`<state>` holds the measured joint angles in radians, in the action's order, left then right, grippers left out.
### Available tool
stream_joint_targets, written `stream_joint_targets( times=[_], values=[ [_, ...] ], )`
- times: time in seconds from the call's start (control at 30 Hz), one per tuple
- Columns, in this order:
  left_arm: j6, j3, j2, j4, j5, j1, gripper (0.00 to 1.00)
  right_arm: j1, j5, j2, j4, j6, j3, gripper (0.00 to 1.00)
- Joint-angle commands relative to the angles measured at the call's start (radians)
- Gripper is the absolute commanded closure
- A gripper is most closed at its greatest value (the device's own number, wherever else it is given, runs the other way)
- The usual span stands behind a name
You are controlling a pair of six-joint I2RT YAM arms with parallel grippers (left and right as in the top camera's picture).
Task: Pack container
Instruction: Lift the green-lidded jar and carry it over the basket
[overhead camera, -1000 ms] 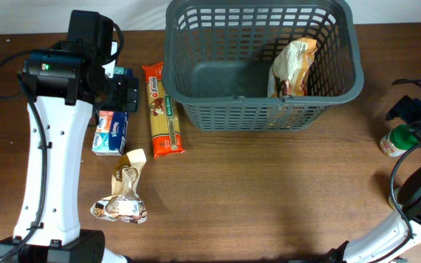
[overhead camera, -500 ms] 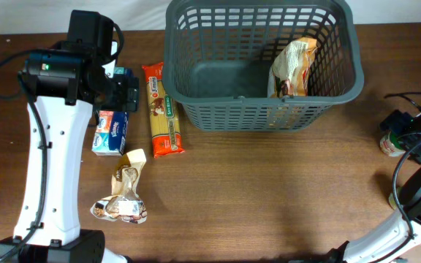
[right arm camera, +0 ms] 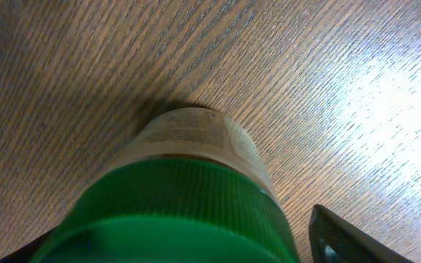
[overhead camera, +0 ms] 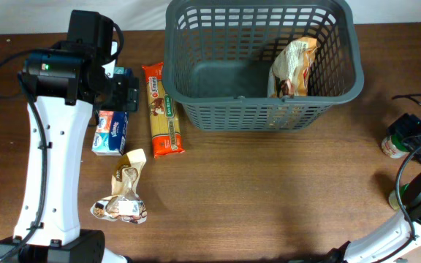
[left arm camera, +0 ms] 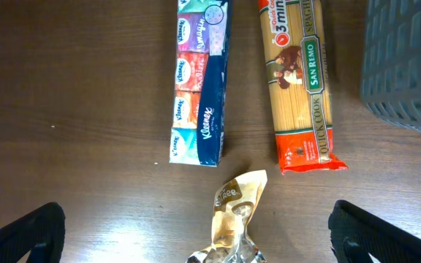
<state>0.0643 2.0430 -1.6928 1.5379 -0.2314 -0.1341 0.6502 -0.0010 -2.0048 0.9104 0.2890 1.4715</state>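
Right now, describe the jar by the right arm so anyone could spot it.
From the dark grey basket, look right and nearer, to the table's right edge. A jar stands there, the farther of two; its green lid sets it apart from the packets left of the basket.

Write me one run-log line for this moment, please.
basket: one snack bag inside | left tool: open over tissues, spaghetti, crumpled wrapper | right tool: open, straddling green-lidded jar

Blue Kleenex tissue pack (left arm camera: 199, 80) lies beside orange cellophane spaghetti packet (left arm camera: 298, 80) on brown wooden surface (overhead camera: 269, 190). Crumpled gold foil bag (overhead camera: 123, 193) near both. Green-lidded pale jar (right arm camera: 188, 197) well apart.
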Motion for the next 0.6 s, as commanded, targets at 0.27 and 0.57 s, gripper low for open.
stream_joint_targets(
  times=[0.27, 0.57],
  values=[
    [-0.004, -0.003, -0.003, 0.000, 0.008, 0.004, 0.01, 0.006, 0.013, -0.001, -0.010, 0.008, -0.007, 0.52],
    [-0.004, -0.003, -0.003, 0.000, 0.008, 0.004, 0.01, 0.005, -0.004, 0.005, 0.050, 0.008, 0.009, 0.96]
  ],
)
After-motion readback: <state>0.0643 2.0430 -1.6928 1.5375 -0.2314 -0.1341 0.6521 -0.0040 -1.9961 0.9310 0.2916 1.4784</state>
